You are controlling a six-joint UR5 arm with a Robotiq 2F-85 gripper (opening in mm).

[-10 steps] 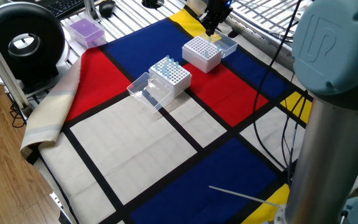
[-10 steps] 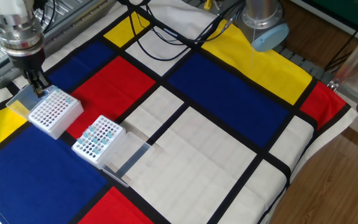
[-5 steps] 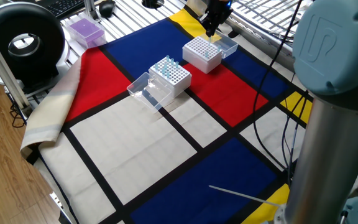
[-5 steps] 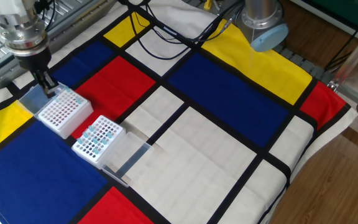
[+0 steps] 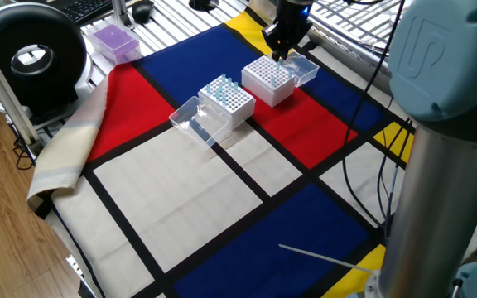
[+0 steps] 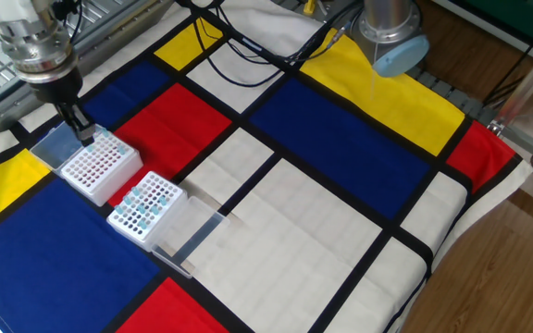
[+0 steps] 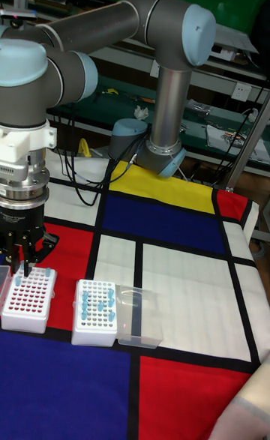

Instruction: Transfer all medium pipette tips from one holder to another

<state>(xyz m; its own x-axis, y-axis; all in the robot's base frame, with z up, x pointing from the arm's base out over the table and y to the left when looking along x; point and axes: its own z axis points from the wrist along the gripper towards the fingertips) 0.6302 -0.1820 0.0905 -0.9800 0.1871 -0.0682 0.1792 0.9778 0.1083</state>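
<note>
Two white racks stand side by side on the cloth. The nearer rack (image 5: 228, 99) (image 6: 146, 205) (image 7: 96, 311) holds several pale blue medium pipette tips (image 5: 224, 83) (image 6: 139, 199) (image 7: 101, 299). The other rack (image 5: 269, 79) (image 6: 100, 166) (image 7: 30, 301) shows mostly empty holes. My gripper (image 5: 280, 51) (image 6: 83, 135) (image 7: 27, 266) points straight down at this rack's far edge, its fingers drawn close together. Whether anything is pinched between them is too small to see.
A clear hinged lid (image 5: 189, 120) (image 6: 191, 233) (image 7: 139, 324) lies open beside the tip-filled rack, and another lid (image 5: 306, 64) (image 6: 52, 148) lies behind the other rack. A purple box (image 5: 113, 40) stands at the cloth's far corner. Cables (image 6: 248, 55) cross the cloth near the arm's base.
The gripper has shifted towards the tip-filled rack, and the mostly empty rack has slid with it, narrowing the gap between the two racks.
</note>
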